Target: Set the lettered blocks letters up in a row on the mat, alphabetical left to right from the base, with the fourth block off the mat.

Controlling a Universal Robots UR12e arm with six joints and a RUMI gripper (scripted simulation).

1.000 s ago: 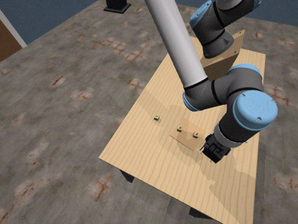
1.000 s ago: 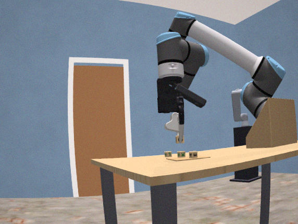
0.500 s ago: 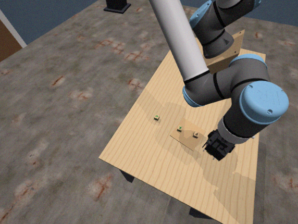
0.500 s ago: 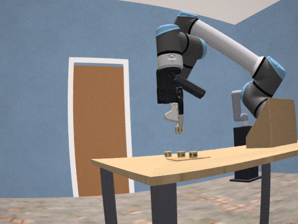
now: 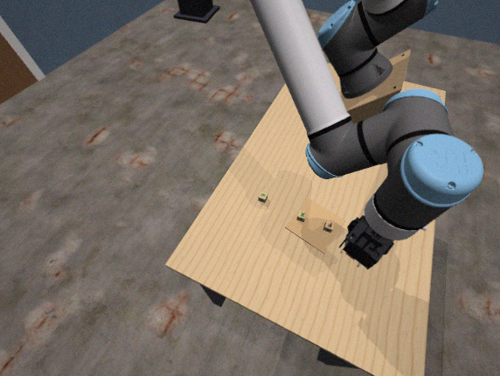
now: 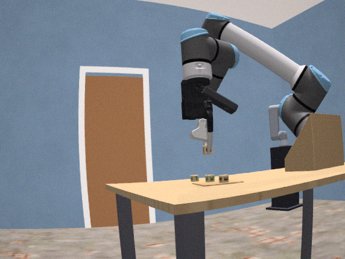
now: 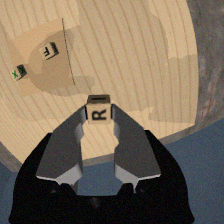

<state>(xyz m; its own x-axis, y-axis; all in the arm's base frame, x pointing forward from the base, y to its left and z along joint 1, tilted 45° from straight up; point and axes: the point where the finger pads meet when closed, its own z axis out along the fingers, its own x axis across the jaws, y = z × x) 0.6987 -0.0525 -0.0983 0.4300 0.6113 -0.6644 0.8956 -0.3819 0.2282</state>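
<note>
Wooden table in a blue-walled room: gripper clamped on the R block, high above the table, near the mat holding the X block and another block; carry step, next lower it into the row.

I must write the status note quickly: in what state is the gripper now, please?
Gripper: closed on the R block, held in the air above the table.
</note>
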